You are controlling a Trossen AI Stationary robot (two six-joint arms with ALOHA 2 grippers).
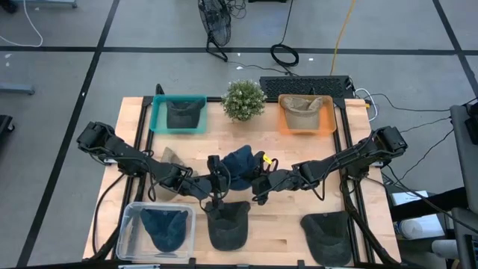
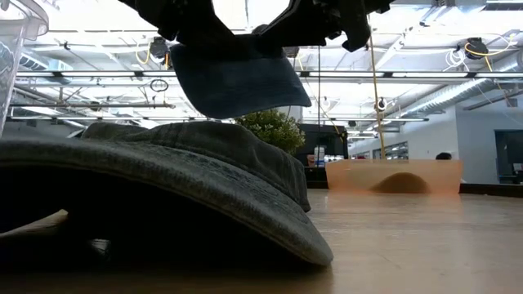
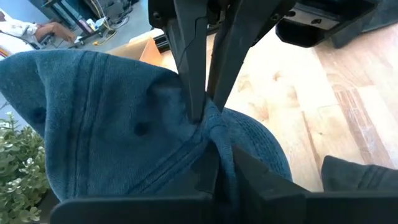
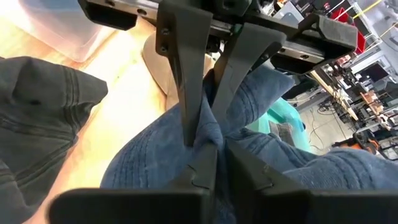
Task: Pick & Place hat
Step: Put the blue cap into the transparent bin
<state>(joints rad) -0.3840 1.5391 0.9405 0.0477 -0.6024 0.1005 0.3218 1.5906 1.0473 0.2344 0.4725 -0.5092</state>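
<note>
Above the wooden worktop (image 1: 284,232), left end effector (image 1: 217,181) and right end effector (image 1: 261,181) both pinch the blue hat (image 1: 240,166) between them (no lettering legible).

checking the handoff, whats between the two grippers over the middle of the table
The blue hat, held up off the table, spans between left gripper and right gripper; the high view shows it, and both wrist views show fingers pinching its fabric.
</note>
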